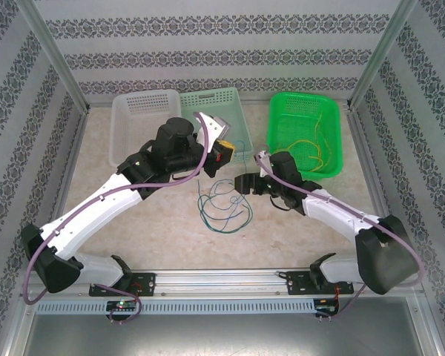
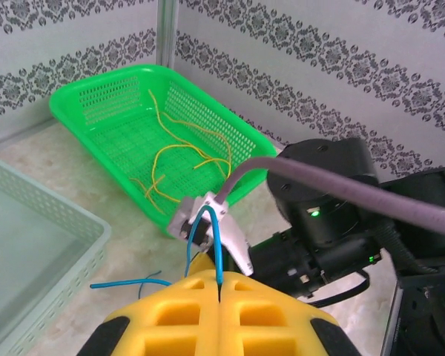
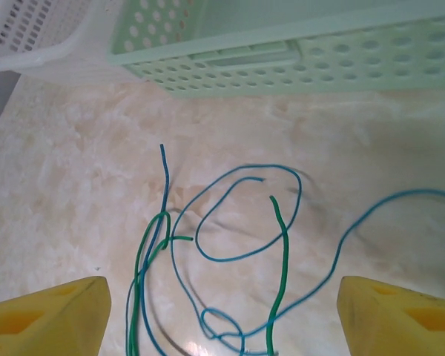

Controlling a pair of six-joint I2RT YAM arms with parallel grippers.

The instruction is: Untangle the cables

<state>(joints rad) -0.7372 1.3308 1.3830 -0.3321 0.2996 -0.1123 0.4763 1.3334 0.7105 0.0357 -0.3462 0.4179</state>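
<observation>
While the left gripper [image 1: 224, 150] hangs at the near rim of the mint basket [image 1: 216, 104], the top view shows a loose tangle of blue and green cables [image 1: 224, 209] on the table [image 1: 178, 248], between the two arms. The right gripper [image 1: 244, 183] sits just right of the tangle. The yellow cables [image 1: 315, 148] lie in the green basket [image 1: 293, 111]. A white basket [image 1: 144, 104] stands far left.

Left wrist view: yellow fingers [image 2: 170, 315] pressed together, pinching one blue cable [image 2: 216, 248] that rises from the seam between them. The yellow cables [image 2: 182, 148] lie in the green basket [image 2: 89, 96], with the mint basket [image 2: 44, 237] at left.

Right wrist view: fingertips [image 3: 52, 315] at opposite bottom corners, jaws wide, holding nothing. Blue strands [image 3: 164, 167] loop on the table between and beyond them, with green strands [image 3: 285, 252] crossing through. The mint basket [image 3: 297, 59] lies beyond.
</observation>
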